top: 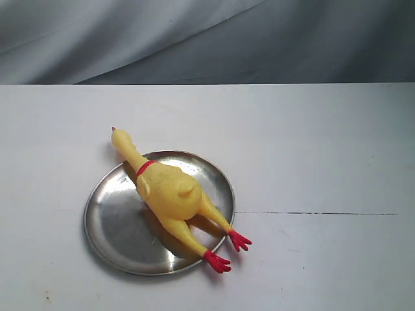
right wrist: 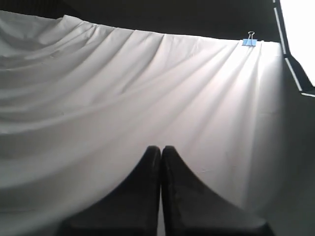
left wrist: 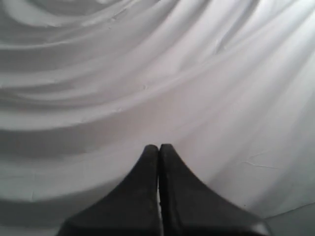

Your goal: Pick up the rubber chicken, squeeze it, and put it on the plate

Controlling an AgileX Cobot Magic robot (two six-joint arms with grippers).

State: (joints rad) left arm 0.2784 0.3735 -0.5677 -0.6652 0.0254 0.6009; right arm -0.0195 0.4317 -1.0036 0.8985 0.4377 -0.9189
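The yellow rubber chicken (top: 170,192) lies across the shiny steel plate (top: 113,220) in the exterior view. Its head pokes over the far rim, and its red feet hang past the near right rim onto the table. Neither arm shows in that view. In the left wrist view my left gripper (left wrist: 158,146) is shut, its black fingers pressed together with nothing between them, facing draped white cloth. My right gripper (right wrist: 161,147) is likewise shut and empty in the right wrist view. Neither wrist view shows the chicken or the plate.
The plate rests on a white table (top: 324,149) with a thin dark seam (top: 318,213) running to the right. Grey-white draped cloth (top: 194,39) hangs behind. A blue binder clip (right wrist: 249,41) holds the cloth in the right wrist view.
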